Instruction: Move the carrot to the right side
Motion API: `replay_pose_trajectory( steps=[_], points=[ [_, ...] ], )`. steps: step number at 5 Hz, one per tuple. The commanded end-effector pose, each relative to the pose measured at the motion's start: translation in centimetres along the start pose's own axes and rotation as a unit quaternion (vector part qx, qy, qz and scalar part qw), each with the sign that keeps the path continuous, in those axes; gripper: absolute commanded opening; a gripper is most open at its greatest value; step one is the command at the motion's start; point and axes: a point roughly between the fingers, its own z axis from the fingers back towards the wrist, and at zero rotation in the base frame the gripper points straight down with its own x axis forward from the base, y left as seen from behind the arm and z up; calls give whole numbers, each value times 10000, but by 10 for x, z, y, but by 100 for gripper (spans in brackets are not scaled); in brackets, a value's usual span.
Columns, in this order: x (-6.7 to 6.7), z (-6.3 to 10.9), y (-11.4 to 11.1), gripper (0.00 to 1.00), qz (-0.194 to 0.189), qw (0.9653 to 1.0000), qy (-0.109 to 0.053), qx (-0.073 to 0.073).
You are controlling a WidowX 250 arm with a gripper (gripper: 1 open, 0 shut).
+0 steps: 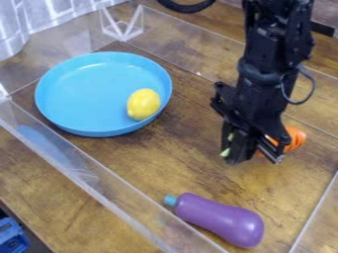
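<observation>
Nearest the camera, right of the plate (pixel 77 87), an eggplant (pixel 218 219) lies on the tabletop (pixel 172 158). Farther back, well right of the plate, the jaws point down, closed on the carrot (pixel 295 137), whose orange end protrudes rightward. On the plate's right part rests a lemon (pixel 142 103).

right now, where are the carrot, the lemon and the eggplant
carrot (pixel 297 137), camera view, its visible orange part
lemon (pixel 142 104), camera view, middle of yellow skin
eggplant (pixel 227 220), camera view, purple body
</observation>
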Motion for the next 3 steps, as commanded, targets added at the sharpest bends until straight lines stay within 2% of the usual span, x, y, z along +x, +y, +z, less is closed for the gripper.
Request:
replay_pose_trajectory(
  steps=[1,2,3],
  points=[
    [17,34,6,0,147,9983,-559,34],
    [25,35,10,0,265,9979,-592,1],
    [27,44,15,0,519,9971,-560,31]
  ],
)
